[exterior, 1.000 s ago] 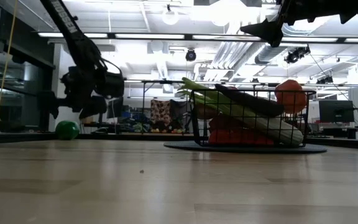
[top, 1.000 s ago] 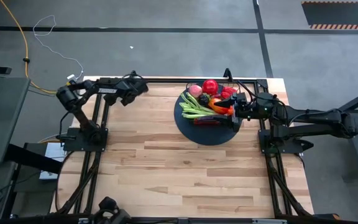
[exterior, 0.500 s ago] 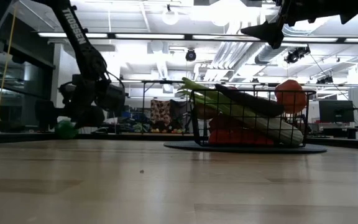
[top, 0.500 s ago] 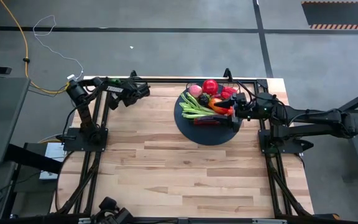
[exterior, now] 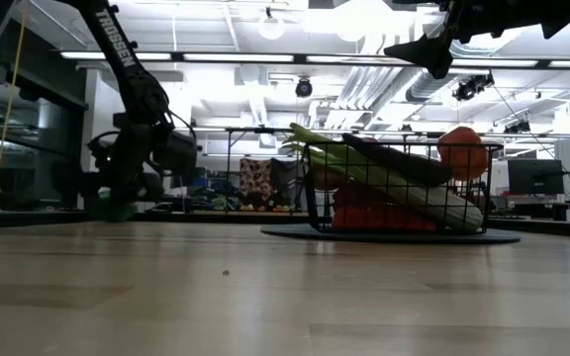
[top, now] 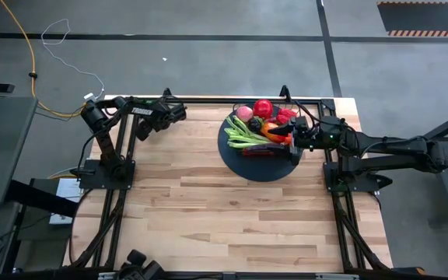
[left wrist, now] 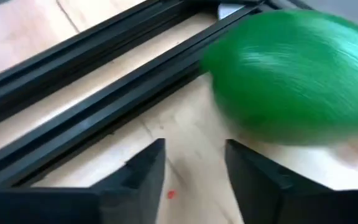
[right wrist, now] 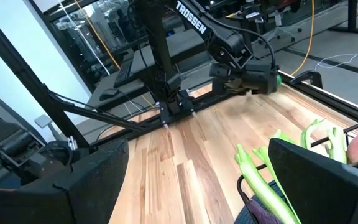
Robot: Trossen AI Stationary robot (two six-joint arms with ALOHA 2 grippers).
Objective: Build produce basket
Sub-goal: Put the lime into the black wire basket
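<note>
From above, the basket sits on the worktop near its far edge, just right of centre, heaped with produce. The right claw hovers at the basket's edge, probably waiting. The left claw is at the far-left corner.

At table height, the left claw hangs low over something green.

Its wrist view shows a green round piece just ahead of the parted fingers; whether they grip it, I cannot tell.

The right wrist view shows wide-apart, empty fingers above the celery.
</note>
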